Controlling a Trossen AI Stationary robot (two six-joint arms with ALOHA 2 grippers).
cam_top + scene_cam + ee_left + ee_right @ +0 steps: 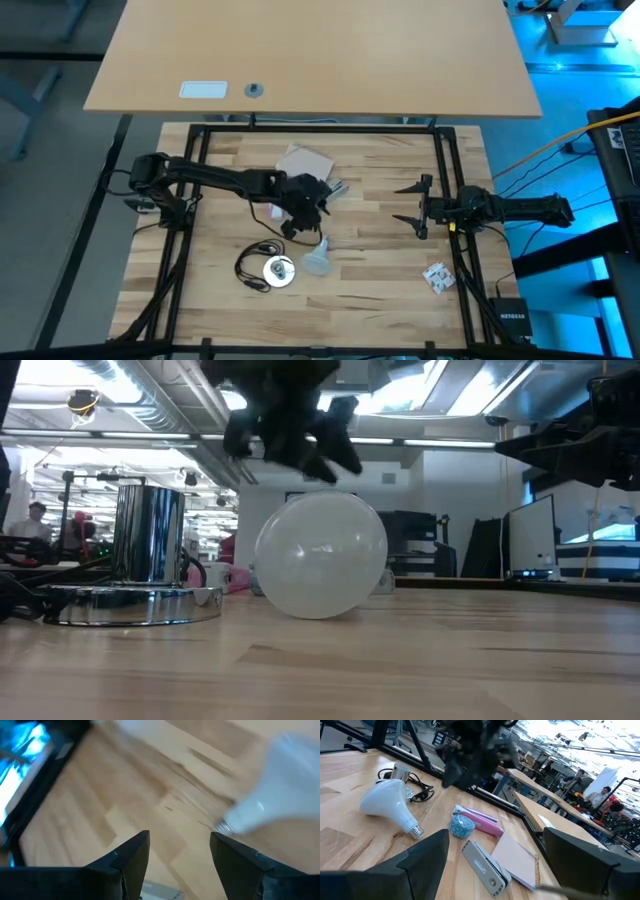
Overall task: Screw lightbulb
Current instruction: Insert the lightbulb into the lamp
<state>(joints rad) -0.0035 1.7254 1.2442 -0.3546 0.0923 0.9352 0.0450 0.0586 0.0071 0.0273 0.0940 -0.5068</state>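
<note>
The pale lightbulb (317, 258) lies on its side on the wooden table, its silvery screw base (323, 241) pointing toward the far edge. It also shows in the low view (320, 555), the left wrist view (280, 790) and the right wrist view (390, 802). My left gripper (300, 222) hovers open just above and beyond the bulb's base, touching nothing (180, 845). My right gripper (405, 204) waits open at the table's right (495, 855). The chrome socket disc (278, 270) with its black cord stands left of the bulb.
A notebook (303, 160), a pink flat item (482, 822), a silver bar (485, 867) and a light-blue round cap (462, 826) lie behind the left gripper. A small printed packet (437, 277) lies near the right front. A black frame (447, 180) borders the table.
</note>
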